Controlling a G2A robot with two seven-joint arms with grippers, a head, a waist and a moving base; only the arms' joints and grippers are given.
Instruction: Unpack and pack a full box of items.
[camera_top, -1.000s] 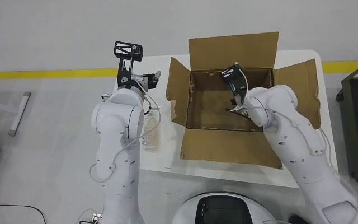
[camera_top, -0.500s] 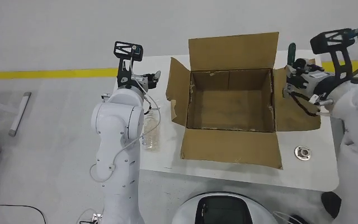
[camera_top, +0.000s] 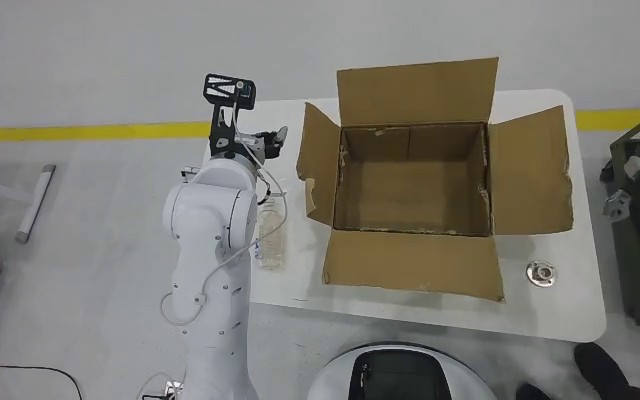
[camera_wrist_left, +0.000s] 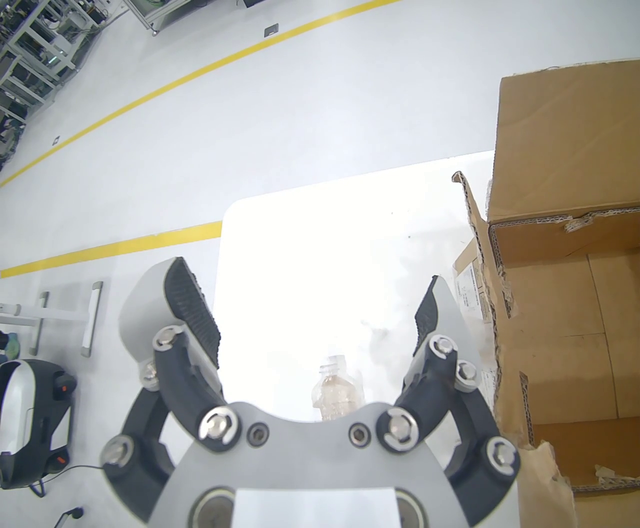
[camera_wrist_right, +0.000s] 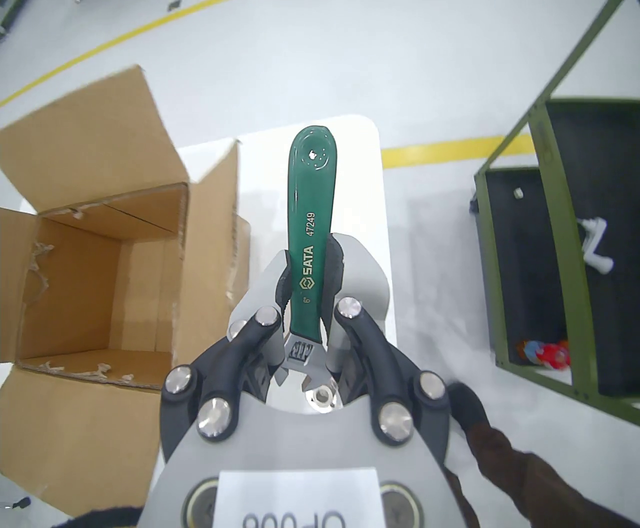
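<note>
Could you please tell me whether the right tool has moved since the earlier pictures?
Yes. The right tool, shut on the green wrench, has gone rightward: from inside the cardboard box, over its right flap, toward the right edge of the table.

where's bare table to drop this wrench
Bare table lies right of the box, around the small round metal part, and along the near edge below the front flap. The bottle crowds the left strip.
</note>
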